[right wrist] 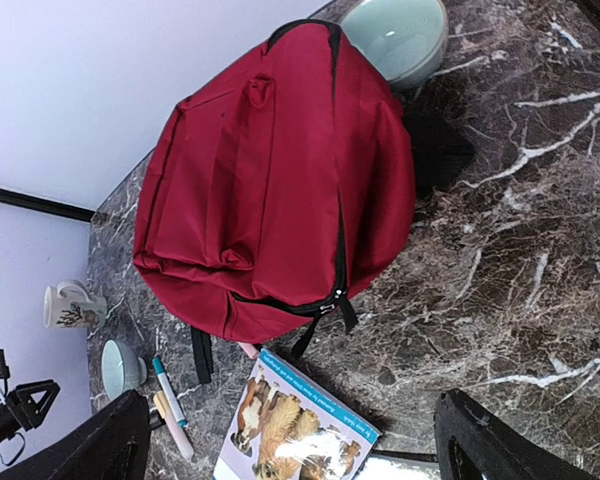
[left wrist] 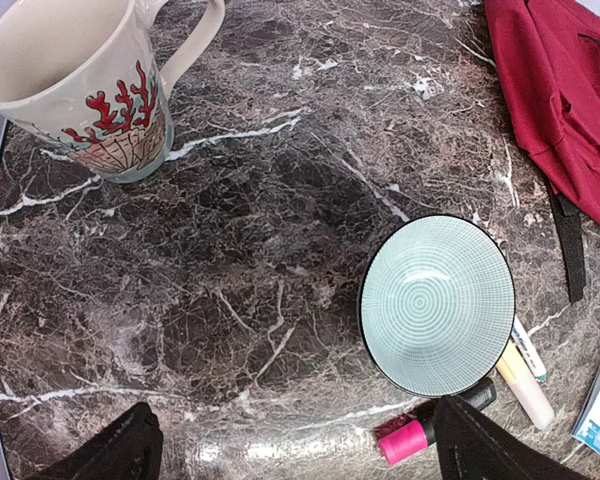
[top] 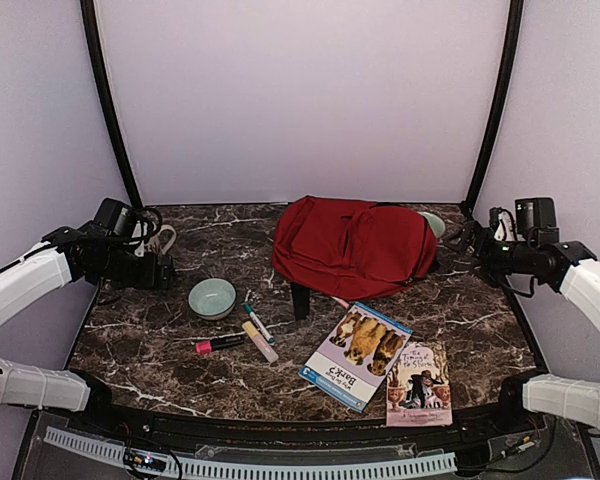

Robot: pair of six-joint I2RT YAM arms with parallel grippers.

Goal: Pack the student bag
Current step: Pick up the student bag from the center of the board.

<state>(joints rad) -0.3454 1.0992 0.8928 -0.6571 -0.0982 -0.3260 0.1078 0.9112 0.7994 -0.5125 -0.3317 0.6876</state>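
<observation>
The student bag (top: 355, 245) is a dark-red backpack lying flat at the back middle of the marble table, zipper closed; it takes up the upper middle of the right wrist view (right wrist: 270, 190) and shows at the left wrist view's right edge (left wrist: 570, 90). In front of it lie a dog-cover book (top: 357, 355) (right wrist: 300, 425), a second book (top: 420, 385) and three markers: pink-capped (top: 220, 343) (left wrist: 410, 438), yellow (top: 260, 342) and teal (top: 258, 322). My left gripper (top: 158, 270) (left wrist: 300, 445) hovers open at the left, near the bowl. My right gripper (top: 472, 242) (right wrist: 295, 435) hangs open to the right of the bag.
A pale green bowl (top: 212, 297) (left wrist: 437, 305) sits left of the markers. A coral-patterned mug (top: 163, 240) (left wrist: 80, 80) stands at the far left. A second bowl (top: 433, 222) (right wrist: 395, 35) sits behind the bag's right side. Black frame posts rise at the back corners.
</observation>
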